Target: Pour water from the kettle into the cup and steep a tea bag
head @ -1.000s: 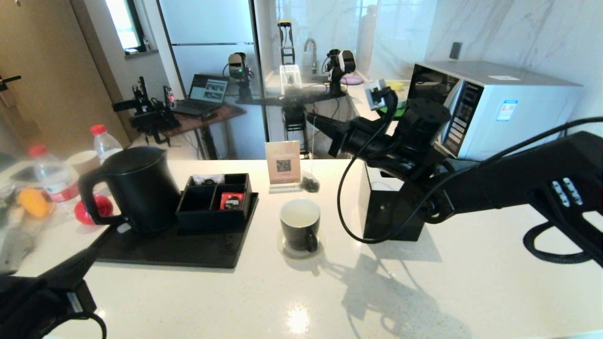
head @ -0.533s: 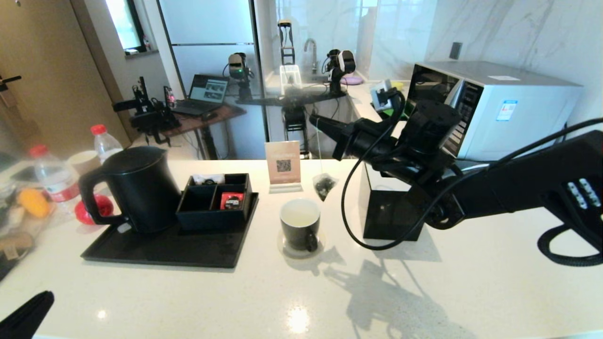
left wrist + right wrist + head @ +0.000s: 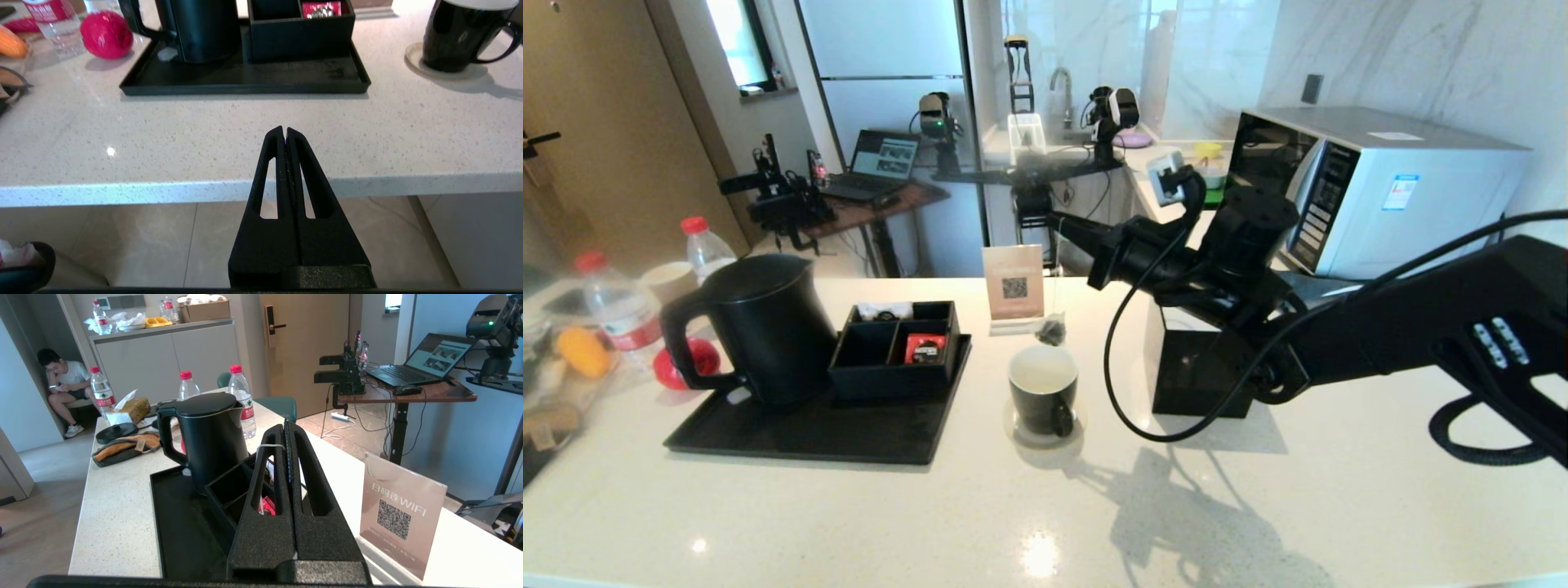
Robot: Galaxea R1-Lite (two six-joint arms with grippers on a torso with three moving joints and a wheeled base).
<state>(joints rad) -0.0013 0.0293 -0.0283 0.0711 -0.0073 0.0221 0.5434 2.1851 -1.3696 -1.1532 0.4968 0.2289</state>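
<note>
right end effector point(image 3: 1058, 222) pinches the string so the tea bag point(image 3: 1051, 330) hangs above the cup point(image 3: 1043, 398); left end effector point(image 3: 284, 132) sits closed off the desk point(image 3: 1094, 498).

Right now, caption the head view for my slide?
Right hand dangles the tea bag by its string just above the cup; kettle on tray.

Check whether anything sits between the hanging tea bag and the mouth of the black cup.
Nothing visible does. The tea bag hangs on its string from the right gripper, in open air just above the far rim of the cup. The WiFi sign stands behind it, out of the path. The left gripper is parked off the counter's near edge.
</note>
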